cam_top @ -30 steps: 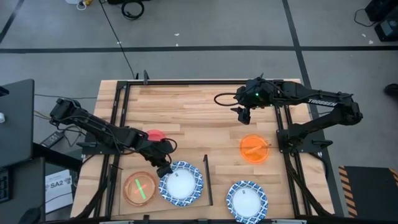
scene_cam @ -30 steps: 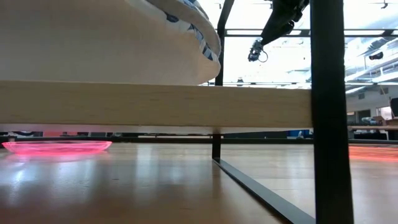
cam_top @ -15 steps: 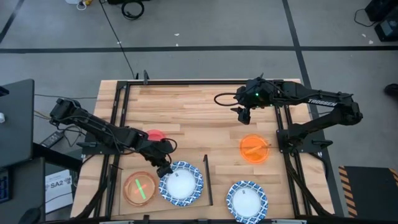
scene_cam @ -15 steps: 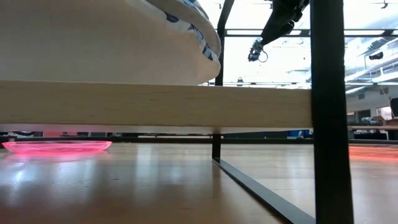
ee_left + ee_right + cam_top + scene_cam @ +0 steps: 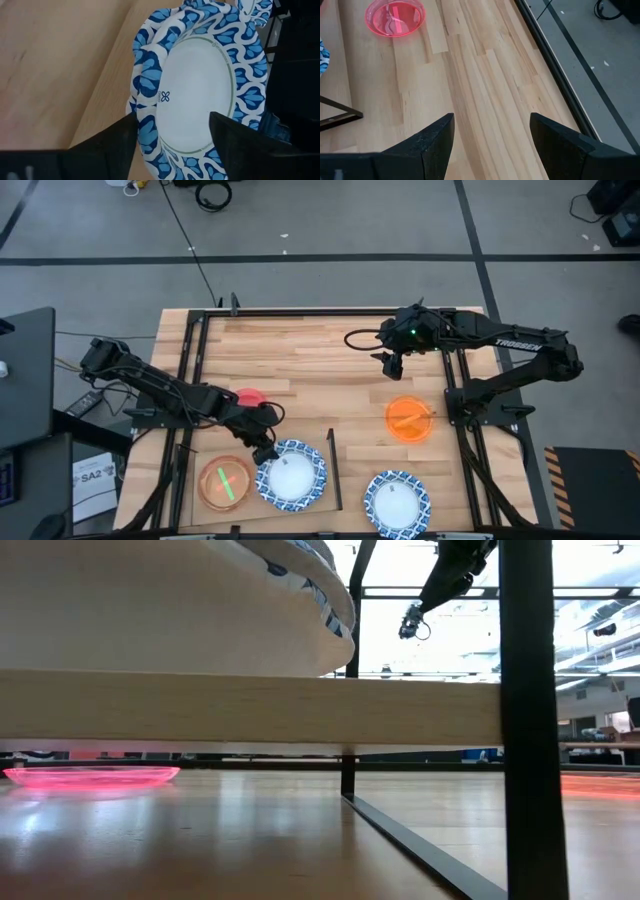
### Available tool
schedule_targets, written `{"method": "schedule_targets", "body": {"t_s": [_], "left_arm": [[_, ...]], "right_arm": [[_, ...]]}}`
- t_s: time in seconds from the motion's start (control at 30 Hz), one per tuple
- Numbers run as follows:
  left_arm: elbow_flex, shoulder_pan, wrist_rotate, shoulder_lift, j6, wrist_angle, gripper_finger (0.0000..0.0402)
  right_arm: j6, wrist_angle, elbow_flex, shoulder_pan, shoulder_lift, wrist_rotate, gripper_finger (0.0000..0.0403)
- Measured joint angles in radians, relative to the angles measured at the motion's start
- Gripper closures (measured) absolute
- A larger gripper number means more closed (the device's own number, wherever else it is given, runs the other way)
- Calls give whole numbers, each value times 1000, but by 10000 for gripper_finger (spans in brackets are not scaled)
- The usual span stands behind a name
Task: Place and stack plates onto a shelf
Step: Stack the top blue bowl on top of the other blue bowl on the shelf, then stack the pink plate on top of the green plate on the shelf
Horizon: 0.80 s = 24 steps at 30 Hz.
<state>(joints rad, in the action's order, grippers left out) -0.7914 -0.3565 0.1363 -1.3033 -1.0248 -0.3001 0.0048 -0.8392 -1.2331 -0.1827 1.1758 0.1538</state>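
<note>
Left gripper (image 5: 266, 455): lower left, fingers spread, straddling rim of round blue-and-white patterned plate (image 5: 292, 476) on pale wooden shelf (image 5: 250, 510).
Right gripper (image 5: 388, 366): upper right, fingers apart, empty.

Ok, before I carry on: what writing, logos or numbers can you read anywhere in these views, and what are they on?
"TROSSEN": white letters on the right arm, high view.
"SA2": on a paper sheet on the floor left of the table, high view; its smaller print is too small to read.
Small blue flower-like mark, with tiny lettering too small to read: on the blue-and-white plate, left wrist view.
Nothing else readable.
</note>
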Motion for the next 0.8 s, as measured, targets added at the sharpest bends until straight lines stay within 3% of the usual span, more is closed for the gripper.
{"method": "schedule_targets", "body": {"t_s": [0.2, 0.8], "left_arm": [[0, 1, -2, 2, -1, 0, 115], [-1, 40, -1, 215, 0, -16, 114]], "right_arm": [[0, 0, 0, 0, 0, 0, 137], [0, 0, 0, 0, 0, 0, 137]]}}
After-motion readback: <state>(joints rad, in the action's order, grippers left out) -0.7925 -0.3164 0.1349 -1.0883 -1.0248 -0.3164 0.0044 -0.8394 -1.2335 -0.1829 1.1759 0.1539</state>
